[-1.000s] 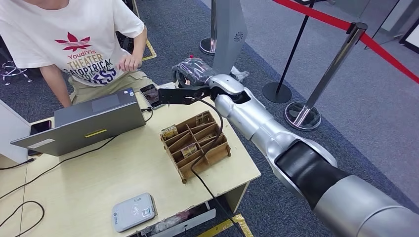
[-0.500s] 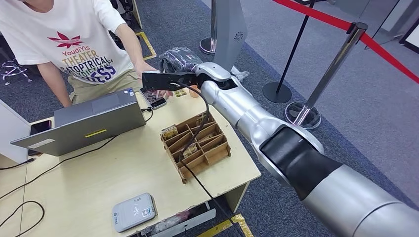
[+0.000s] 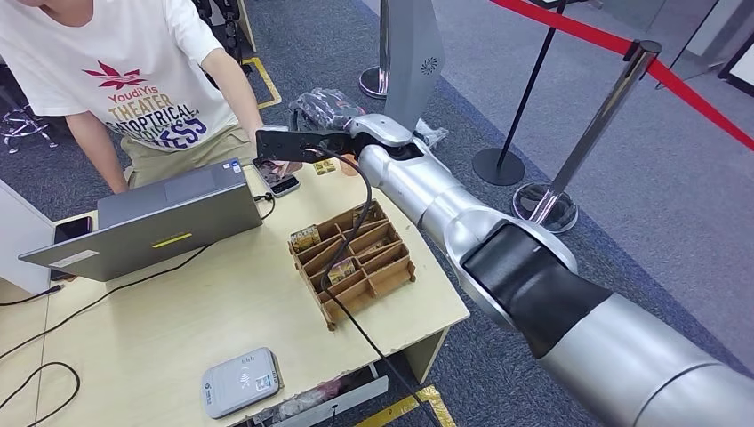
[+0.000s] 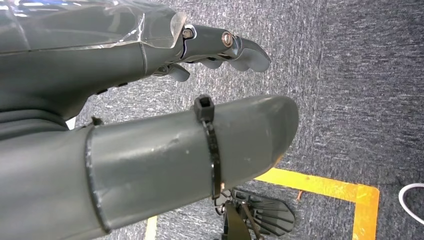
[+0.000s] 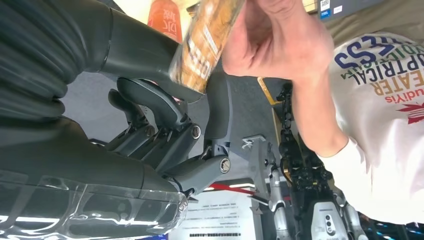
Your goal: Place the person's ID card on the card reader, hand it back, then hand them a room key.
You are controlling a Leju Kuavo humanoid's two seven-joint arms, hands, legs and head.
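My right hand [image 3: 327, 142] is stretched out over the table's far edge toward the person [image 3: 133, 80]. It pinches a brown patterned room key card [image 5: 207, 40] between thumb and fingers [image 5: 218, 100]. The person's hand [image 5: 272, 42] grips the same card from the other side. The wooden key box [image 3: 351, 258] with more cards in its slots stands on the table under my forearm. The grey card reader [image 3: 240, 382] lies at the table's near edge. My left hand [image 4: 150, 85] hangs over the carpet holding nothing, fingers [image 4: 230, 47] loosely apart.
An open grey laptop [image 3: 169, 209] stands at the left of the table [image 3: 222, 302], with a phone [image 3: 280, 182] beside it and cables trailing across. Stanchions [image 3: 613, 116] with a red belt stand on the carpet to the right.
My right arm swung left from beyond the key box toward the person, carrying the card. The person's hand came forward and took hold of it.
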